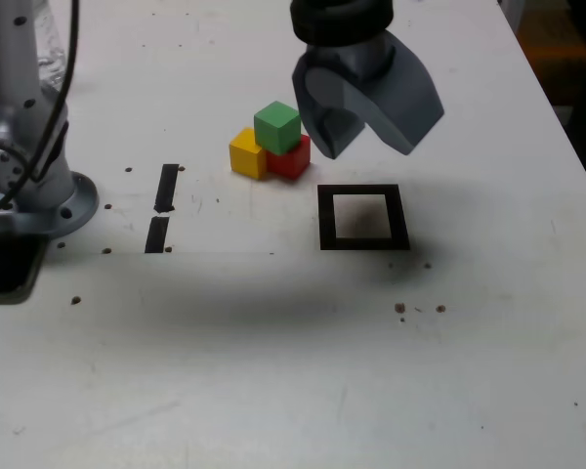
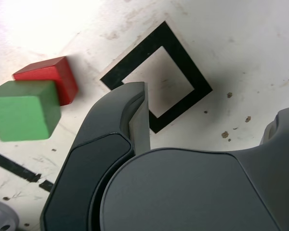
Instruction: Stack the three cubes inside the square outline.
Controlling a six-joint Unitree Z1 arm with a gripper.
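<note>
A white table [image 1: 273, 371], scuffed and dotted with small brown specks, fills both views; no lettering, label or brand mark can be read anywhere on it or on the arm. The three cubes sit in a tight cluster near the middle of the table, to the exterior view's left of the square outline [image 1: 363, 217] and apart from it. The yellow cube [image 1: 247, 152] and the red cube [image 1: 292, 156] rest on the table side by side and touching, and the green cube [image 1: 276, 126] sits on top, resting across the two; all three are plain, solid-coloured blocks of equal size with clean edges. The square outline is a thick black frame with a white centre, flat on the surface, holding nothing. The grey gripper [image 1: 367, 125] hangs in the air above the table, just to the exterior view's right of the cubes and above the far edge of the outline, its jaws spread wide and holding nothing. In the wrist view one finger [image 2: 135, 115] crosses in front of the outline's frame, with the green and red cubes off to one side. Two short black strips [image 1: 162, 207] lie end to end further to the exterior view's left, near the arm's base [image 1: 39, 195].
</note>
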